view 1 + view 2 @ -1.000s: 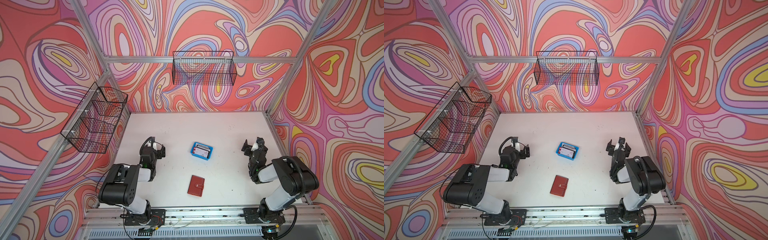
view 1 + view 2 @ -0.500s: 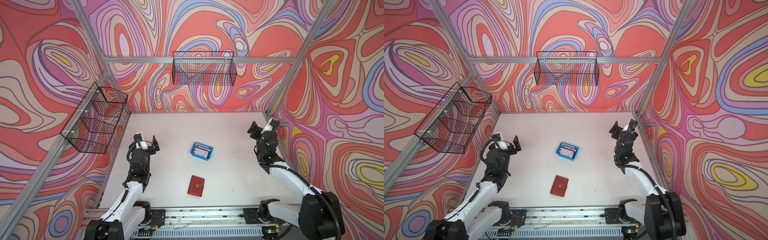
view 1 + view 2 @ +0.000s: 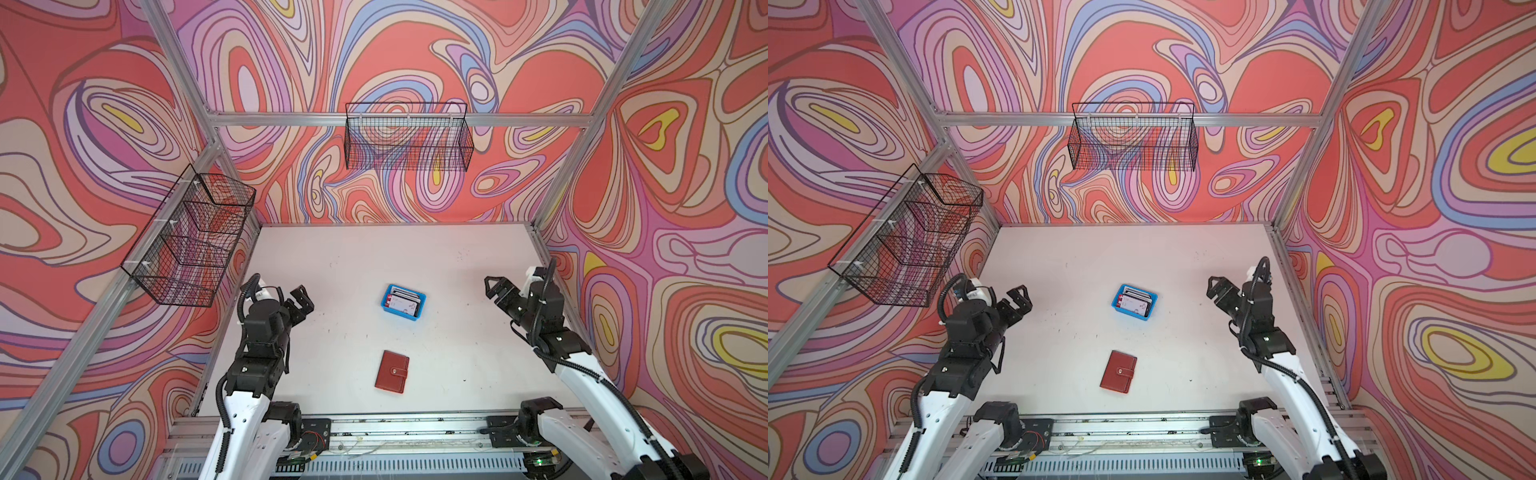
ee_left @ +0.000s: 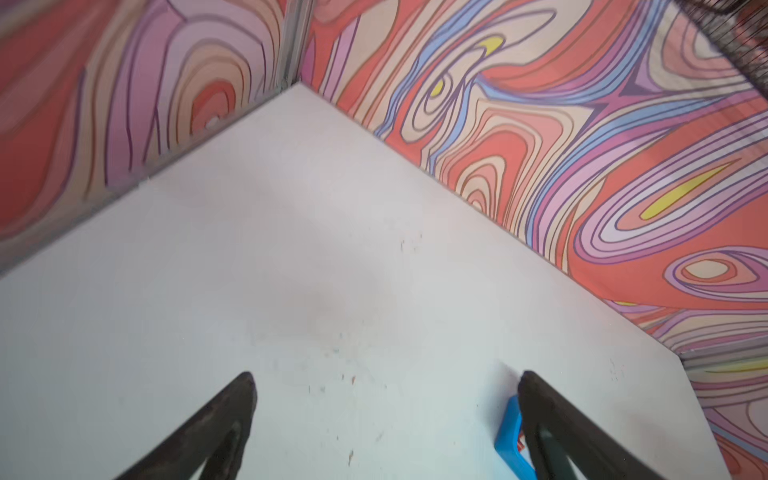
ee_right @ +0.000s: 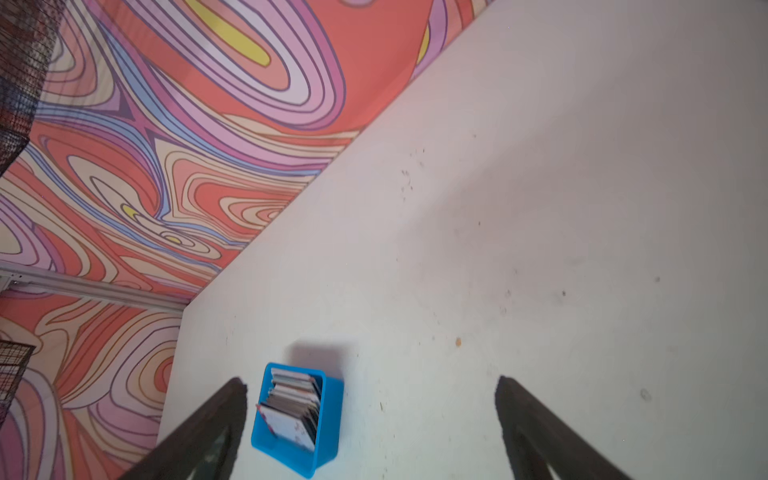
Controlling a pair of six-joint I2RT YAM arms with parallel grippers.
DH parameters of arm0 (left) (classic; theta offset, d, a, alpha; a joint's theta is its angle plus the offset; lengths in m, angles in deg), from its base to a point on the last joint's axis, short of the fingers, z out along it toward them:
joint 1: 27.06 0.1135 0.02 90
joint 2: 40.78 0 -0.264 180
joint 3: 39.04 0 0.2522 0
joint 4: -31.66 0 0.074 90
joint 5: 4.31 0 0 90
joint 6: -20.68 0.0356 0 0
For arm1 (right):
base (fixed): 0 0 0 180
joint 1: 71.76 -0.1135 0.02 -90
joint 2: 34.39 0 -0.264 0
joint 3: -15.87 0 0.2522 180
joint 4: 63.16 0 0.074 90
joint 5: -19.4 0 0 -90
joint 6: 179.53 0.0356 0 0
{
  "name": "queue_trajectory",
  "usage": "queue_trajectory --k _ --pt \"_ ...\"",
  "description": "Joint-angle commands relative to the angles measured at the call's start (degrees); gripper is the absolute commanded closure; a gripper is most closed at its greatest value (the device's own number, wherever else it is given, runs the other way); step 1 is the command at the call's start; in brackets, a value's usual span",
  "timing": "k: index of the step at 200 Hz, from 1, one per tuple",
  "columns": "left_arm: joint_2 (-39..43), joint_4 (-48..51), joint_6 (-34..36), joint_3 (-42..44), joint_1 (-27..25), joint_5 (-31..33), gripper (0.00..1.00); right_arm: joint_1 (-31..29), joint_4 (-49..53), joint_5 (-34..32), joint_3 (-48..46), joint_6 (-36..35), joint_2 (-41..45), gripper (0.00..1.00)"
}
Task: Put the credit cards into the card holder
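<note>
The credit cards [image 3: 402, 300] [image 3: 1136, 300] stand as a stack on edge in a small blue tray [image 3: 417, 314] near the table's middle. In the right wrist view the credit cards [image 5: 293, 409] and the tray [image 5: 331, 415] are clear. The left wrist view catches only a corner of the tray [image 4: 509, 436]. The red card holder [image 3: 392, 371] [image 3: 1118, 371] lies closed nearer the front, strap snapped. My left gripper [image 3: 305, 300] [image 3: 1022, 300] [image 4: 386, 376] hangs open and empty left of the tray. My right gripper [image 3: 493, 289] [image 3: 1216, 291] [image 5: 370, 381] is open and empty to its right.
A black wire basket [image 3: 409, 141] hangs on the back wall and another basket [image 3: 191, 241] on the left wall. Patterned walls close in three sides of the white table [image 3: 353, 266]. A metal rail [image 3: 395, 424] carrying both arm bases runs along the front edge.
Both arms have unfolded from a low tucked pose and risen. In the last half second each gripper has risen further. Both stayed open; tray and card holder have not moved.
</note>
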Motion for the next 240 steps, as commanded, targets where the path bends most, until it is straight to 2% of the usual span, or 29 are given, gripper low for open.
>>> queue_trajectory --k 1,20,34,53,67,90,99,116,134,149,167,205,240 --pt "1.5 5.9 -8.9 2.5 0.3 -5.6 0.0 -0.2 1.7 7.7 -1.0 5.1 2.8 0.02" --pt "2.6 9.7 -6.8 1.8 0.3 -8.3 0.0 -0.2 6.8 9.6 0.4 3.4 4.1 0.03" --pt "2.8 10.9 -4.7 0.9 0.3 -13.3 0.08 -1.1 6.3 12.1 -0.5 2.2 5.3 0.06" --pt "2.0 12.2 -3.2 0.0 0.3 -21.1 0.18 -6.6 8.0 7.1 -0.8 2.4 5.3 0.11" --pt "1.1 13.6 -2.6 -0.8 0.2 -26.0 0.24 -15.1 7.2 1.6 -0.2 3.4 2.4 0.12" --pt "0.8 15.0 -1.9 -2.1 -1.8 -30.4 0.32 -38.1 1.6 -15.0 1.0 8.6 -6.7 0.16" --pt "1.1 15.7 -1.3 -2.6 -3.8 -30.5 0.33 -47.4 -1.1 -22.5 2.3 10.4 -12.0 0.16" --pt "2.4 19.7 -0.7 -4.5 -9.0 -27.0 0.38 -55.6 -1.4 -28.7 6.5 13.1 -21.0 0.18" --pt "4.9 22.4 -1.1 -4.4 -13.8 -24.3 0.39 -58.1 -5.7 -26.6 7.7 15.1 -28.2 0.22" --pt "6.8 21.7 -2.6 -2.0 -16.9 -24.8 0.39 -60.1 -11.7 -24.6 6.8 16.0 -32.2 0.23" --pt "7.3 19.3 -4.9 1.7 -20.8 -25.1 0.43 -62.5 -11.7 -25.9 7.5 17.4 -35.7 0.25" --pt "2.2 10.6 -9.8 9.9 -33.3 -16.7 0.5 -64.3 -15.7 -25.7 3.7 21.0 -38.1 0.27" --pt "-1.1 3.1 -11.3 14.8 -37.9 -16.6 0.52 -64.4 -16.3 -25.2 -0.2 23.1 -37.0 0.29"
